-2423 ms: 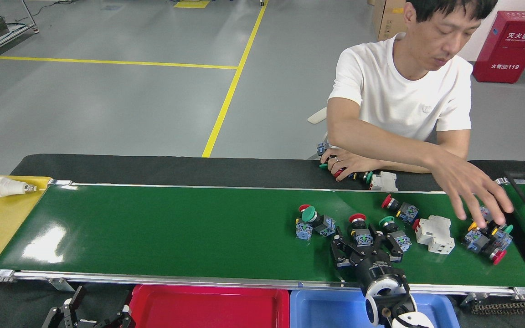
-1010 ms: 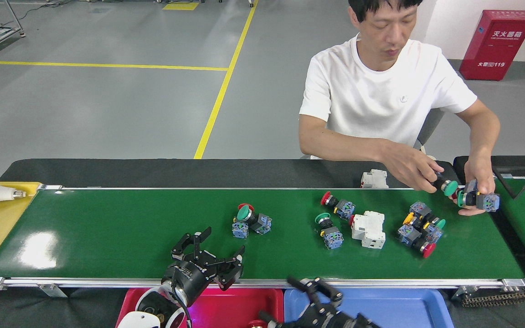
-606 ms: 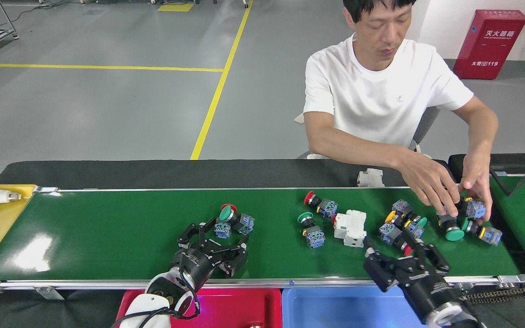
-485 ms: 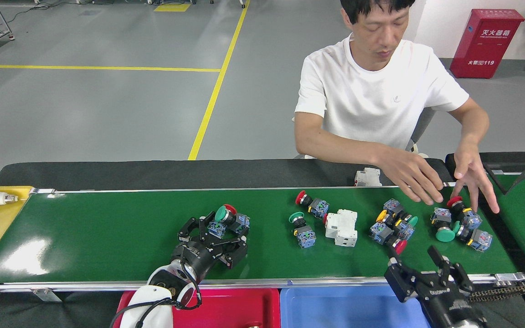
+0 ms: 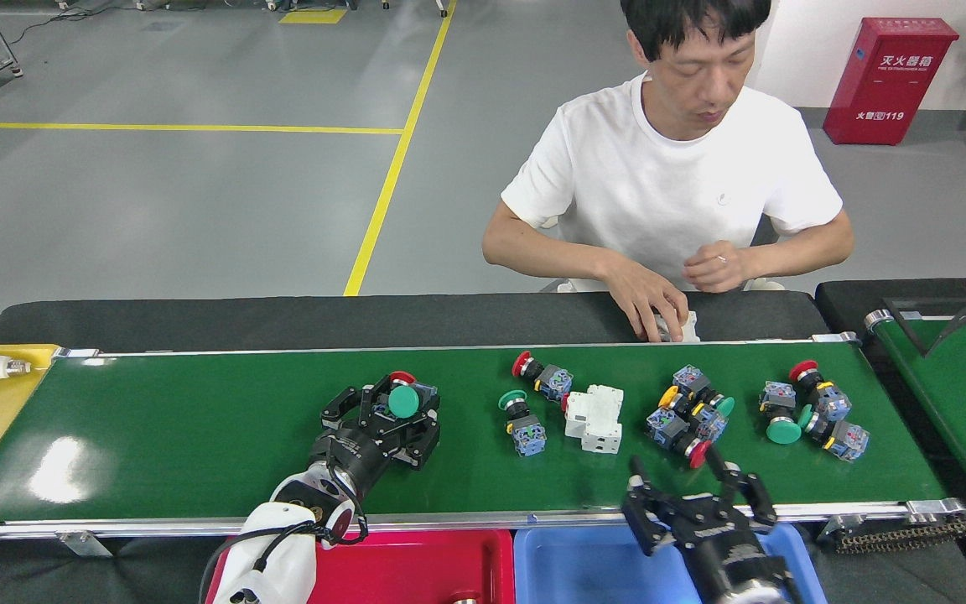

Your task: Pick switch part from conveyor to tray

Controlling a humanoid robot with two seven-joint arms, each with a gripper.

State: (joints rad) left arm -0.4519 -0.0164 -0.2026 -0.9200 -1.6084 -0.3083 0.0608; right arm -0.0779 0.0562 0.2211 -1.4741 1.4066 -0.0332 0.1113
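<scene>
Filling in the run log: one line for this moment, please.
left gripper: around green-capped switch part on conveyor, grip unclear | right gripper: open, empty | person's hand: off belt

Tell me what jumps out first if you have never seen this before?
The long green conveyor fills the middle, dotted with colourful switch parts toward its right. The left claw closes around a green-capped switch at mid-belt, while the right claw hangs open at the near edge. A person in white sits behind.
</scene>
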